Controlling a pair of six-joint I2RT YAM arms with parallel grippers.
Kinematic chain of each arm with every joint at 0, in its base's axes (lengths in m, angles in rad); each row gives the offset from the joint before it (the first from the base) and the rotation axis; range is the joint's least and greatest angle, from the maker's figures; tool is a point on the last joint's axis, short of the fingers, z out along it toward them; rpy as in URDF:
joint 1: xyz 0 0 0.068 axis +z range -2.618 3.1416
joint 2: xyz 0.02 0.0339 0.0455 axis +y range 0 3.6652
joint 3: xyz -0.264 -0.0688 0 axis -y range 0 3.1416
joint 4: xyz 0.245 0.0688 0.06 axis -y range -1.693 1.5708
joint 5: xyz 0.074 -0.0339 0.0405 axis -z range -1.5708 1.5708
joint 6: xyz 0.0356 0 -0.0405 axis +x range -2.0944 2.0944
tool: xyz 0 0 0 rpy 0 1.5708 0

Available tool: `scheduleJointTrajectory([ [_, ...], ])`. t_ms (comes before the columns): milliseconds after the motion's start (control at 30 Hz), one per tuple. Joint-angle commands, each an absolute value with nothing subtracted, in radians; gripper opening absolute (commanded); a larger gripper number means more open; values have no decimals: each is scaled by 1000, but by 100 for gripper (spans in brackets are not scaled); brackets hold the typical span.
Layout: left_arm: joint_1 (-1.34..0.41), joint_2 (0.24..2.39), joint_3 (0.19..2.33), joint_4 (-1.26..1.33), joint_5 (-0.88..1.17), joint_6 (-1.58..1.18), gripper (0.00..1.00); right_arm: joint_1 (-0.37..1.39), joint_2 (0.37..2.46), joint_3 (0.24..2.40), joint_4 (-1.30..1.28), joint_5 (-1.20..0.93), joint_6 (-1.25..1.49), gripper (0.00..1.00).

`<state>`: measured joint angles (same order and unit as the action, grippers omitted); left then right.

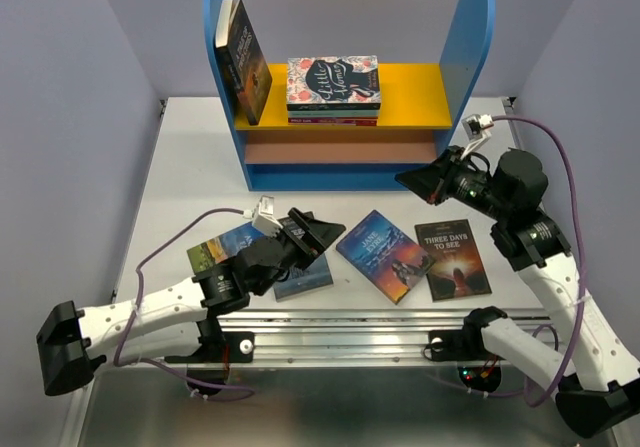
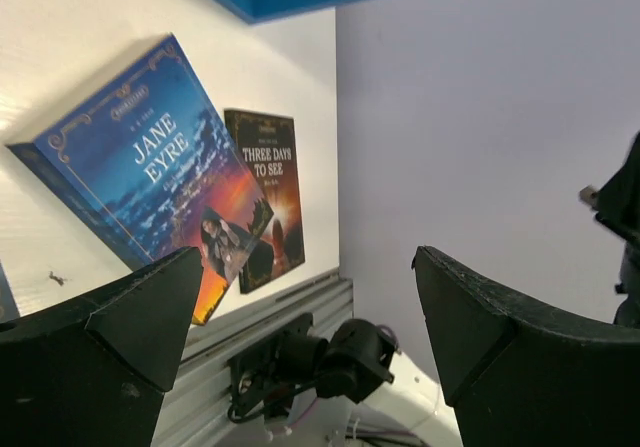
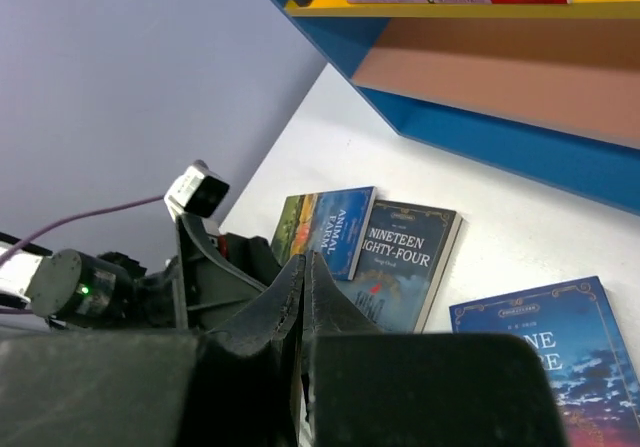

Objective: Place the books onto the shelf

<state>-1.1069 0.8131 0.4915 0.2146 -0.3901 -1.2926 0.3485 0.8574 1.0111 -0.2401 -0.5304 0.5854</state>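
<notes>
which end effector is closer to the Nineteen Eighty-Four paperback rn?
Left. The left end effector hangs open just over the Nineteen Eighty-Four paperback. The right end effector is shut and well off to the right, by the shelf base.

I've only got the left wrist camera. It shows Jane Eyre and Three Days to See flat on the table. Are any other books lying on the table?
Observer: Yes, two more. Animal Farm and Nineteen Eighty-Four lie flat side by side, to the left of Jane Eyre.
Operator: Is any book on the shelf yet?
Observer: One dark-covered book stands on the yellow upper board, leaning against the left blue panel.
Operator: What is the right gripper doing?
Observer: The right gripper has its jaws shut on nothing. It is in the air in front of the shelf's right end.
</notes>
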Motion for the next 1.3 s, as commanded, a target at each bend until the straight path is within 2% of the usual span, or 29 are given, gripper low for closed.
scheduleJointTrajectory([
  [0, -1124, 882, 503, 324, -301, -1267, 99, 351, 890, 1077, -260, -552, 591, 1],
  [133, -1135, 942, 491, 301, -325, -1331, 99, 351, 908, 1060, -386, -445, 509, 1],
  [233, -1154, 1024, 502, 299, -364, -1365, 99, 351, 933, 980, -463, -276, 496, 50],
  [300, -1158, 1128, 563, 296, -338, -1361, 99, 351, 983, 910, -465, -206, 479, 98],
  [500, -1160, 1359, 643, 247, -290, -1445, 87, 351, 1195, 851, -445, -170, 398, 100],
  [600, -1160, 1461, 669, 218, -278, -1486, 75, 351, 1265, 816, -388, -179, 353, 100],
  [767, -1160, 1584, 736, 203, -252, -1502, 70, 342, 1359, 769, -328, -204, 360, 100],
  [833, -1151, 1627, 753, 202, -241, -1494, 67, 342, 1368, 740, -310, -221, 371, 100],
  [933, -1138, 1681, 779, 180, -238, -1499, 57, 342, 1364, 710, -287, -259, 382, 100],
  [1000, -1121, 1709, 792, 179, -213, -1496, 56, 342, 1355, 700, -287, -300, 388, 100],
  [1067, -1109, 1738, 788, 198, -192, -1497, 46, 342, 1345, 678, -291, -391, 396, 100],
  [1167, -1100, 1752, 782, 218, -172, -1497, 39, 342, 1292, 655, -281, -527, 403, 100],
  [1267, -1100, 1752, 787, 215, -176, -1491, 38, 342, 1218, 666, -272, -636, 428, 100],
])
